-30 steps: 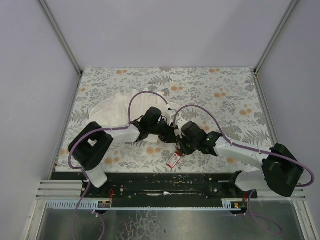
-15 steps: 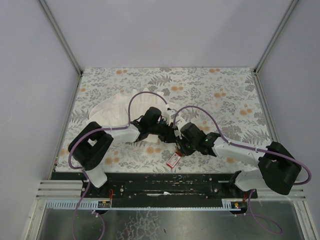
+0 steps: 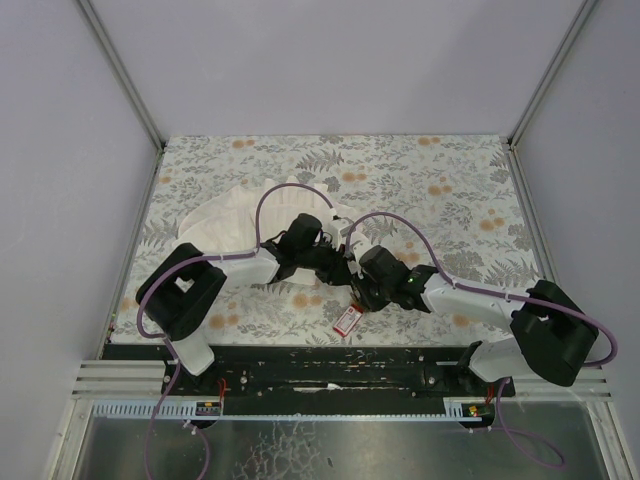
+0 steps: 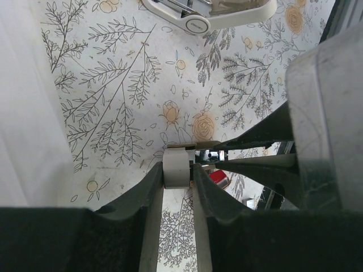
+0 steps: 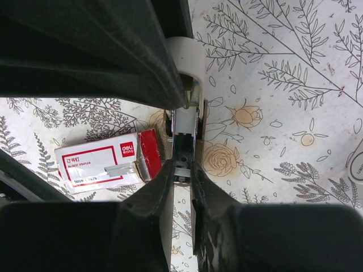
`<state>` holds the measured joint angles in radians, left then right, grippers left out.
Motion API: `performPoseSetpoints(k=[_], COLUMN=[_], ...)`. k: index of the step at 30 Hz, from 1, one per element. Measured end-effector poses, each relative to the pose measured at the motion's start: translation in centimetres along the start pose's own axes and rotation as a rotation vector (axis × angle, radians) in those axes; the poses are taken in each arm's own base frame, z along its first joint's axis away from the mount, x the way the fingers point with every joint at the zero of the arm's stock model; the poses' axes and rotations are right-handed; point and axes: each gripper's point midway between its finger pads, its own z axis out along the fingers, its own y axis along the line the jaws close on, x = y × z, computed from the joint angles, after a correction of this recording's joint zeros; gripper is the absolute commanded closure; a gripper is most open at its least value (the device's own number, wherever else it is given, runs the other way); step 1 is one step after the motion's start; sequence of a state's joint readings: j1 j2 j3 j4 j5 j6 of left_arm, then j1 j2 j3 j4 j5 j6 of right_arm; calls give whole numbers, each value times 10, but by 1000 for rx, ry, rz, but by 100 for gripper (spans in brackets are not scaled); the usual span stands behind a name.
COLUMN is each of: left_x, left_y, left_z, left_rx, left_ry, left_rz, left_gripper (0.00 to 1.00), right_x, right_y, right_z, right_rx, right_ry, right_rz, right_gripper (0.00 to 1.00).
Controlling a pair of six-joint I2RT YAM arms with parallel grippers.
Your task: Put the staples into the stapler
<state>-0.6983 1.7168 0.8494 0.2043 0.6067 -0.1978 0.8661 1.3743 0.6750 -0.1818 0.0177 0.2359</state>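
The small stapler (image 5: pixel 184 122), dark silvery metal with a white rounded end (image 4: pixel 177 166), is held between both grippers just above the flowered table. My left gripper (image 4: pixel 177 171) is shut on that white end. My right gripper (image 5: pixel 182 168) is shut on the tip of the metal arm at the other end. In the top view the left gripper (image 3: pixel 337 266) and right gripper (image 3: pixel 364 291) meet nose to nose and hide the stapler. The red staple box (image 5: pixel 105 164) with its white label lies on the table beside them (image 3: pixel 347 320). A grey strip crosses its label; whether it is the staples I cannot tell.
A big white pleated cloth (image 3: pixel 240 220) lies behind the left arm and fills the left edge of the left wrist view (image 4: pixel 22 113). A white object shows at the top there. Grey walls enclose the flowered table (image 3: pixel 450 190).
The right arm's elbow and base link have shifted slightly left. Both grippers and the stapler stay where they were, and the red box has not moved.
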Motion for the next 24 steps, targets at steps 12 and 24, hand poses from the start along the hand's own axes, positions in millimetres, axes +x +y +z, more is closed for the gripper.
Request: performPoseSetpoints(k=[12,24], left_x=[0,1], left_y=[0,0], left_z=[0,0], left_rx=[0,0], left_ry=[1,1], left_rz=[-7,-8], left_gripper=[90,91], right_x=[1,1], right_y=[-1,-2], right_z=[1,2], right_rx=[14,36], right_ry=[1,-1], right_rz=[5,13], right_gripper=[83,83])
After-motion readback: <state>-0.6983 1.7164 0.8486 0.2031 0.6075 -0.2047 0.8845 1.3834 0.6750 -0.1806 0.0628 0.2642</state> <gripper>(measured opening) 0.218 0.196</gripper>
